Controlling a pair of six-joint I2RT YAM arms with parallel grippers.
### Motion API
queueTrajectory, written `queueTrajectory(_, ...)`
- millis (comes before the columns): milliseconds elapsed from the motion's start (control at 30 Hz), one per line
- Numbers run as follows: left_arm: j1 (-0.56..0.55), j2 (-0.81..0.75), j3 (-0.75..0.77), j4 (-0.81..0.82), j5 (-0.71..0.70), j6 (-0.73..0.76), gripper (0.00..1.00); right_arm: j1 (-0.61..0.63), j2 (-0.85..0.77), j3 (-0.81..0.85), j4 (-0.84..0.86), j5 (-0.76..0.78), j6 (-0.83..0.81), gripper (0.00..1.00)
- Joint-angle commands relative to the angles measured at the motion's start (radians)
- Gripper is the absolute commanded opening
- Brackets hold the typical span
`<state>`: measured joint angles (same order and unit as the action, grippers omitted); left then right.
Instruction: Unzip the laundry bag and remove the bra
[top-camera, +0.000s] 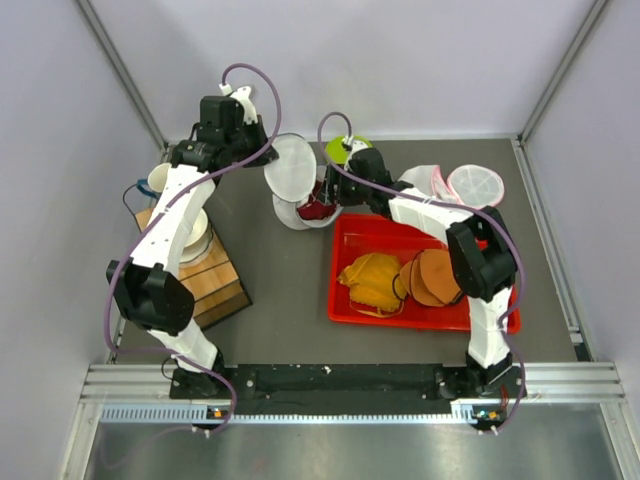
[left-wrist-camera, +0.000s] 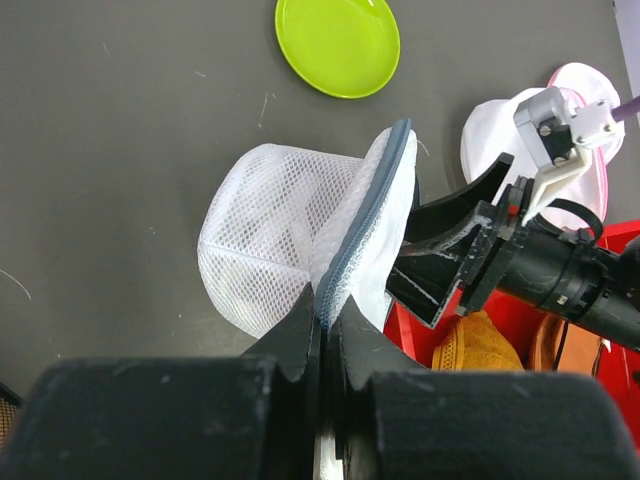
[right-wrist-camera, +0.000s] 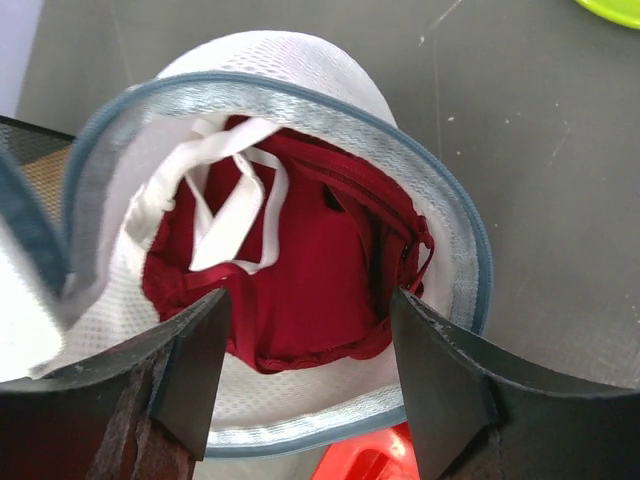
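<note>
1. The left hand (left-wrist-camera: 322, 335) is clenching the zipper edge of the laundry bag (left-wrist-camera: 262, 235) and lifting the flap, so that the mouth is gaping open.
2. The bag, already unzipped, is resting on the dark surface (left-wrist-camera: 120, 150), and the red bra (right-wrist-camera: 310, 290) is lying inside it.
3. The right hand (right-wrist-camera: 310, 330) is hovering over the mouth, released and grasping nothing, with one finger on each side of the bra, probably to pinch it.
4. The red tray (top-camera: 345, 225) is waiting just beside the bag, I think for the bra.

green plate (left-wrist-camera: 338, 42): far centre | red tray (top-camera: 370, 235): right side | wooden box (top-camera: 215, 280): left side
</note>
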<state>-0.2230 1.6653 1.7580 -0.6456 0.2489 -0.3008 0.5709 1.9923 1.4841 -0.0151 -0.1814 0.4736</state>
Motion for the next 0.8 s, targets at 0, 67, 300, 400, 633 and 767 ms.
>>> queueTrajectory(0, 0.007, -0.032, -0.009, 0.04, 0.007, 0.003, 0.0, -0.008, 0.034, 0.047, 0.023, 0.046, 0.019, 0.66)
queueTrajectory(67, 0.008, -0.033, -0.014, 0.038, 0.006, 0.003, 0.0, -0.009, 0.045, 0.05, 0.023, 0.057, 0.028, 0.66)
queueTrajectory(300, 0.017, -0.05, -0.043, 0.044, 0.0, 0.005, 0.0, -0.009, 0.046, 0.034, 0.038, 0.045, 0.037, 0.58)
queueTrajectory(400, 0.025, -0.058, -0.055, 0.049, -0.002, 0.003, 0.0, -0.009, 0.042, 0.033, 0.047, 0.025, 0.045, 0.15)
queueTrajectory(633, 0.039, -0.068, -0.098, 0.064, -0.01, -0.007, 0.0, -0.014, -0.088, -0.002, 0.053, 0.046, -0.006, 0.0)
queueTrajectory(767, 0.053, -0.076, -0.137, 0.083, -0.017, -0.02, 0.0, -0.017, -0.212, -0.022, 0.05, 0.033, -0.038, 0.0)
